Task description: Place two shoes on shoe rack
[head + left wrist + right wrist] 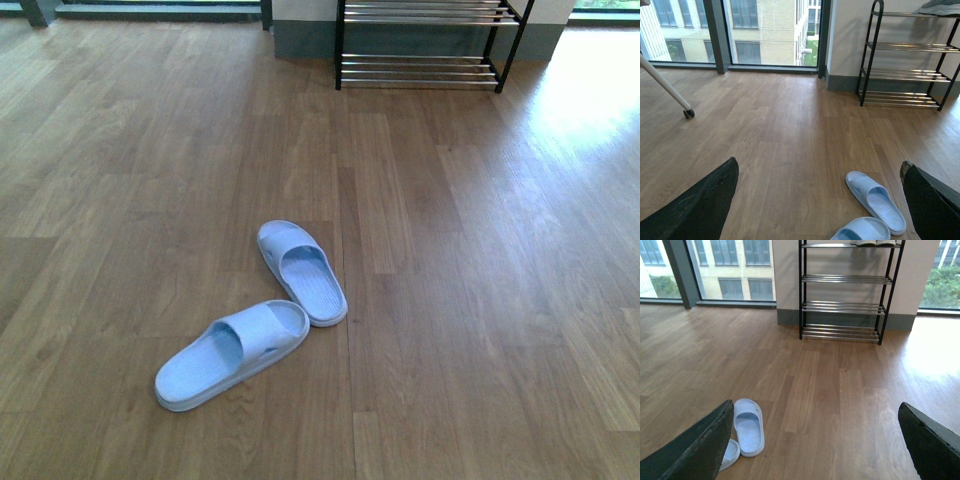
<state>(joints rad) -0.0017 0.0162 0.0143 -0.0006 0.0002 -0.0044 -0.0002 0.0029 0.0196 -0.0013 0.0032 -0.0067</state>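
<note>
Blue slides (300, 268) ahead of left gripper (818, 162) and right gripper (815, 404), both wide-spread, empty.

We seem to be in a sparse indoor room, home or office, with a wood-plank floor (450, 300), tall windows (735, 265) facing a brick building (780, 25), and a shoe rack (842, 305) against the wall (785, 275).

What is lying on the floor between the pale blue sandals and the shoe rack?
Nothing: only bare wooden floor separates the sandals from the shoe rack, clearly seen in the front view.
</note>
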